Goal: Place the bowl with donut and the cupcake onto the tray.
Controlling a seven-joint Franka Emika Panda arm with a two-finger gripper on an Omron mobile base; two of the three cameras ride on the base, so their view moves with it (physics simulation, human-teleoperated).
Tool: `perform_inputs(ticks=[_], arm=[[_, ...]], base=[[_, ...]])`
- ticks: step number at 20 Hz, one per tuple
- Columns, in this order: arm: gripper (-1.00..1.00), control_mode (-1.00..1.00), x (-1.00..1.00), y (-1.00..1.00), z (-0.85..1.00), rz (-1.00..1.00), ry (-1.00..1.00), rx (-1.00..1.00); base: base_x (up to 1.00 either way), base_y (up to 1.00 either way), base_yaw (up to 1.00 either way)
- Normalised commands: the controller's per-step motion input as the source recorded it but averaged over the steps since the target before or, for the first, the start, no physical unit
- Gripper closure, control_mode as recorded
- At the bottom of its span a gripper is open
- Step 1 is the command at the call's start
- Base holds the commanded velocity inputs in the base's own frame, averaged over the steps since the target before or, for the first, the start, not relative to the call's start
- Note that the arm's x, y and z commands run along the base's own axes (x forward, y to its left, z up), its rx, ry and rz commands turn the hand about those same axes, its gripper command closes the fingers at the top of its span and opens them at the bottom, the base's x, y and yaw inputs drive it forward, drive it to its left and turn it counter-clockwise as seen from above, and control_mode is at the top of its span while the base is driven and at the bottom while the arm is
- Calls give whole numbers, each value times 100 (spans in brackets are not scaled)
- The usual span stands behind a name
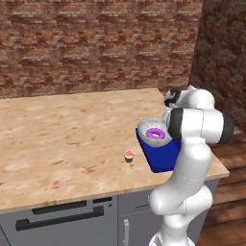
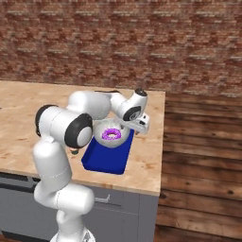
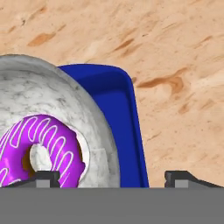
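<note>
Hand view looks down past two finger tips [image 3: 43,177] standing wide apart, the bowl's rim between them but nothing pinched — gripper [image 3: 113,178] open, apparently having let go. Bowl [image 3: 65,100] sits in the tray [image 3: 127,113], donut [image 3: 43,151] lying flat inside it, purple frosting with white squiggles facing up. Sits toward the tray's far end in the base views, near the corner, likely because the arm reached it from that side. Right base view: gripper [image 2: 137,126] hangs just beside the bowl [image 2: 111,137] at its far-right rim, wrist bent down over the counter's edge; donut [image 2: 111,134] centred in the bowl; tray [image 2: 106,163] lies lengthwise near the counter's right end, its near half bare — room enough, by the look of it, for the cupcake. Left base view: cupcake [image 1: 129,156] stands upright on the counter [image 1: 62,134], just left of the tray [image 1: 158,161] and apart from it, not yet moved. Bowl [image 1: 151,129] and donut [image 1: 155,134] in view beside the elbow. Judged from this: first half of the task done, cupcake left. Next move calls for lifting clear of the rim without nudging the bowl, then a narrow, careful pinch on so small and top-heavy a thing — easily tipped.
</note>
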Motion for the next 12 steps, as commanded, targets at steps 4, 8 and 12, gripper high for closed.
perform_inputs(ticks=[4, 8, 12], arm=[[-100, -100, -38, -8, 43, 0, -6, 0], [-100, -100, -68, 0, 31, 2, -12, 0], [-100, -100, -79, 14, 22, 5, -14, -3]], base=[[0, 0, 0], [0, 0, 0], [0, 0, 0]])
